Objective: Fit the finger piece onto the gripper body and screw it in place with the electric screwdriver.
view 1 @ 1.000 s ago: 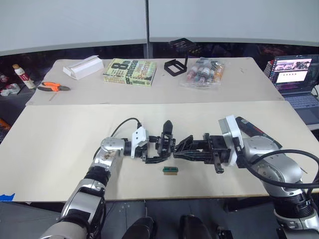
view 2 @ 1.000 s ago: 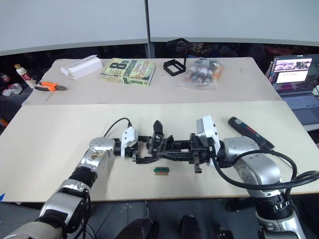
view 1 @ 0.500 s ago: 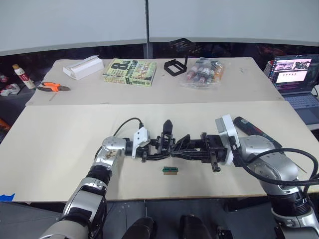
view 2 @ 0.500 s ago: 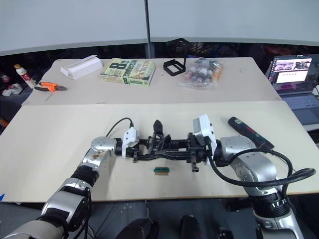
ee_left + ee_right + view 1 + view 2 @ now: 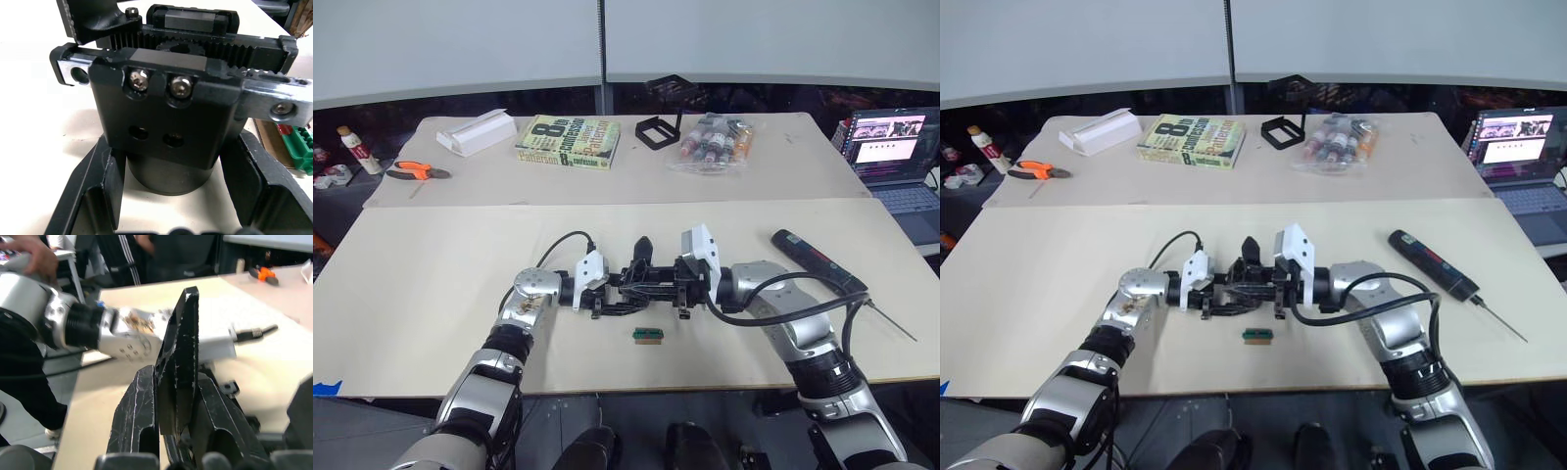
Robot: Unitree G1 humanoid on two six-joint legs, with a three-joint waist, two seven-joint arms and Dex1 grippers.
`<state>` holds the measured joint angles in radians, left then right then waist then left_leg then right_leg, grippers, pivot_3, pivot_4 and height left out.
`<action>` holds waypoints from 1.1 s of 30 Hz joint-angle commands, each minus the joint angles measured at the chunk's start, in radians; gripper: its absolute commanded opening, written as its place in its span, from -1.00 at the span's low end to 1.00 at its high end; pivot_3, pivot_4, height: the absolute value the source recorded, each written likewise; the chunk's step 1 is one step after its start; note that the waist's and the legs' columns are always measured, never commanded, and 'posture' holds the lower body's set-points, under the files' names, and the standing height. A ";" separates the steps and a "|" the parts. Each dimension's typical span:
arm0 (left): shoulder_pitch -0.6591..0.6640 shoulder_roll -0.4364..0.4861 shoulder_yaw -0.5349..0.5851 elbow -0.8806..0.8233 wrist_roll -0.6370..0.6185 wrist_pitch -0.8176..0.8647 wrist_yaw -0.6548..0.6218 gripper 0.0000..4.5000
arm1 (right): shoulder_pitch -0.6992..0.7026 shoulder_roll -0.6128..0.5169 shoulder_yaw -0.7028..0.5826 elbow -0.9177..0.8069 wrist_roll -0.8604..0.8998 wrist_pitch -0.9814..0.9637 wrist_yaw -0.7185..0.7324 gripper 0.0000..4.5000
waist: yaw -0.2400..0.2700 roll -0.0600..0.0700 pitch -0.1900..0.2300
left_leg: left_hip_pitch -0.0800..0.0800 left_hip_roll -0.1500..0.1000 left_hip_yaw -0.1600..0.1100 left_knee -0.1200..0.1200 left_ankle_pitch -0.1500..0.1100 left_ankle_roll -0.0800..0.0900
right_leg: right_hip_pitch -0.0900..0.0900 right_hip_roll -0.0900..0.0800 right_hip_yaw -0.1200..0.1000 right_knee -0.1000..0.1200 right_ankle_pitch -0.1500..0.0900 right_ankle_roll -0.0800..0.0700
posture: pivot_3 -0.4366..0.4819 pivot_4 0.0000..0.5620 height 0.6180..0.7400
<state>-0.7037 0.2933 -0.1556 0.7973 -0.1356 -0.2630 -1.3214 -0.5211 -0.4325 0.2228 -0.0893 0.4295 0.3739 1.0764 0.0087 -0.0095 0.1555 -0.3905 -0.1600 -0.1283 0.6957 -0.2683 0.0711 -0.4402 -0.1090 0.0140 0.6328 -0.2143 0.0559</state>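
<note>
The gripper body (image 5: 631, 279) is a chunky black block held just above the middle of the near table, with my left gripper (image 5: 605, 292) shut on its round base; the left wrist view shows its screws and toothed racks (image 5: 171, 93) close up. From the right, my right gripper (image 5: 658, 284) reaches right up against the body. It is shut on the finger piece (image 5: 180, 352), a black pointed wedge standing up between its fingers (image 5: 139, 406). The electric screwdriver (image 5: 818, 259) lies on the table to the right, its thin bit pointing toward the near right edge.
A small green-and-brown block (image 5: 648, 335) lies just in front of the grippers. On the far table are a book (image 5: 568, 142), a black square frame (image 5: 654, 132), a bag of bottles (image 5: 713, 142), a white box (image 5: 476, 131) and orange pliers (image 5: 419, 170). A laptop (image 5: 891, 147) sits at right. A person's hand (image 5: 34, 257) is in the right wrist view.
My right arm has swung left, bringing its gripper and the finger piece up against the gripper body. The screwdriver, partly covered before, now lies in full view. The left gripper has stayed put.
</note>
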 commanded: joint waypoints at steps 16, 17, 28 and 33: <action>0.000 0.011 0.001 -0.027 0.020 -0.010 0.016 0.01 | 0.022 -0.009 0.016 0.051 -0.089 -0.050 0.022 -0.81 | 0.000 0.000 0.000 | 0.001 0.000 0.000 0.000 0.000 0.000 | 0.001 0.000 0.000 0.001 0.000 0.000 | -0.05 -0.47 1.00; 0.001 0.012 0.001 -0.028 0.020 -0.010 0.015 0.01 | 0.021 -0.012 0.020 0.048 -0.088 -0.043 0.027 -0.81 | 0.000 0.000 0.000 | 0.001 0.000 0.000 0.000 0.000 0.000 | 0.001 0.000 0.000 0.001 0.000 0.000 | -0.05 -0.47 1.00; 0.012 0.012 -0.007 -0.045 0.026 -0.011 0.013 0.01 | -0.001 -0.038 0.042 0.014 -0.099 0.068 0.021 -0.81 | 0.000 0.000 -0.001 | 0.001 0.000 0.000 0.000 0.000 0.000 | 0.001 0.000 0.000 0.001 0.000 0.000 | -0.05 -0.47 1.00; 0.018 0.009 -0.012 -0.052 0.027 -0.010 0.015 0.01 | -0.016 -0.038 0.050 0.021 -0.119 0.088 -0.009 -0.81 | 0.000 0.000 -0.001 | 0.001 0.000 0.000 0.000 0.000 0.000 | 0.001 0.000 0.000 0.001 0.000 0.000 | -0.05 -0.47 1.00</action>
<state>-0.6914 0.2967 -0.1587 0.7677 -0.1169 -0.2630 -1.3071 -0.5390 -0.4570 0.2473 -0.0762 0.3416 0.4273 1.0791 0.0089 -0.0091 0.1547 -0.3892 -0.1600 -0.1282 0.6958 -0.2682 0.0709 -0.4393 -0.1090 0.0142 0.6336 -0.2143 0.0559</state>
